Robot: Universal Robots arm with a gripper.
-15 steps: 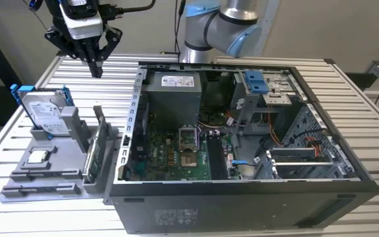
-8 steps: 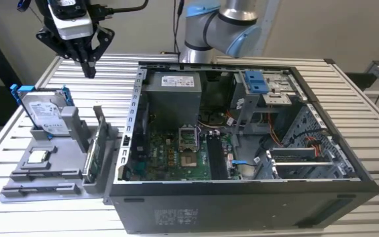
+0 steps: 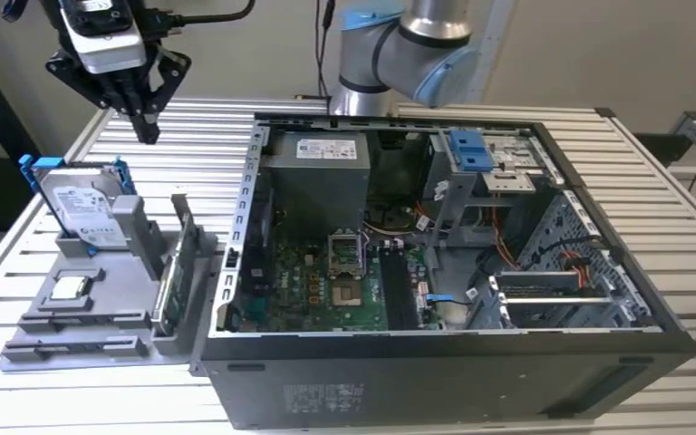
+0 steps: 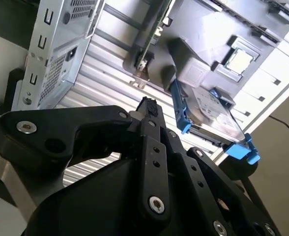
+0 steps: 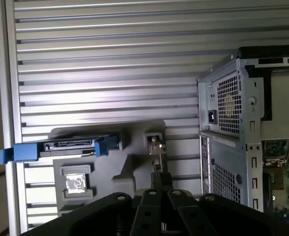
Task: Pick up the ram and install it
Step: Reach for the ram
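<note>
Gripper at upper left of exterior view, fingers pinched together, holding nothing, hovering over table. Ram seems to be thin green strip standing upright in gray holder, lower left of frame. Well apart from gripper, hard drive left of them. Long axis runs up-down.

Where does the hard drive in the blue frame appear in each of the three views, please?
Exterior view: hard drive upright, at the exterior view's left.
Second wrist view: hard drive next to the grey holder.
First wrist view: hard drive edge-on.
Shared landmark: square chip.
</note>
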